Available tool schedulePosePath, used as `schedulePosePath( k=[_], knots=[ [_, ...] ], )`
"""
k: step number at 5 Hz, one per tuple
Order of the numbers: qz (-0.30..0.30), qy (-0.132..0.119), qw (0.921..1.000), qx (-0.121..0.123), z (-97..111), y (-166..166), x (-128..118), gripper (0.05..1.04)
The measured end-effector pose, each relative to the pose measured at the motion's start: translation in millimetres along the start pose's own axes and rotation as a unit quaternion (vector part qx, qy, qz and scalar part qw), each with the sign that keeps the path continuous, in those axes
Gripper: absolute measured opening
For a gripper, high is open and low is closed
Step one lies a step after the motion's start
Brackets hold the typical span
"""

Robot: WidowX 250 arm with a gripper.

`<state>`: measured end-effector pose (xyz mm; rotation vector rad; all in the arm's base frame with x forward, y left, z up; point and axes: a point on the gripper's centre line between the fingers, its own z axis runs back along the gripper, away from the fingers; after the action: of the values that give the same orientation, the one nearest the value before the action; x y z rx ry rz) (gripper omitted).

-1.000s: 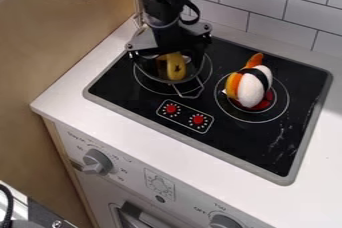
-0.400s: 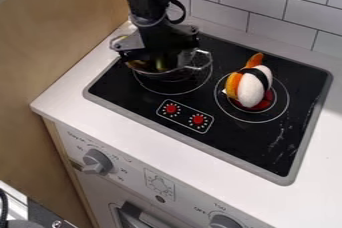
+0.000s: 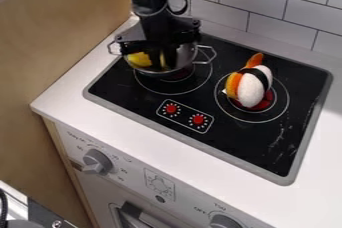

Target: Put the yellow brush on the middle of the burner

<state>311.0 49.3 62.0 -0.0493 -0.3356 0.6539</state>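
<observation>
My black gripper (image 3: 159, 37) hangs over the metal pot (image 3: 186, 56) at the left burner (image 3: 172, 91), its lower end down inside the pot's rim. A yellow thing (image 3: 139, 59) lies in the left part of the pot, beside the gripper; I cannot tell whether it is the brush, since part of it is hidden. The pot's handles stick out to the left and right, and its base covers the back of the burner ring.
On the right burner (image 3: 277, 112) sits a white and orange sushi toy (image 3: 252, 88) with a black band, over a red centre. A tiled wall (image 3: 294, 17) stands behind and a wooden panel (image 3: 60, 37) at the left.
The pot has shifted toward the back left and turned, its handle swinging from the front to the right. My gripper moved left with it, and lately slightly right again.
</observation>
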Motion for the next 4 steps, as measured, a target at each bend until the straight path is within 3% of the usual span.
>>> schedulePosePath(
  k=[2, 4],
  knots=[
    [-0.004, 0.027, 0.9995, 0.018, 8, 1, 0, 0.078],
    [-0.014, 0.042, 0.9983, 0.039, 55, -7, -12, 0.078]
  ],
)
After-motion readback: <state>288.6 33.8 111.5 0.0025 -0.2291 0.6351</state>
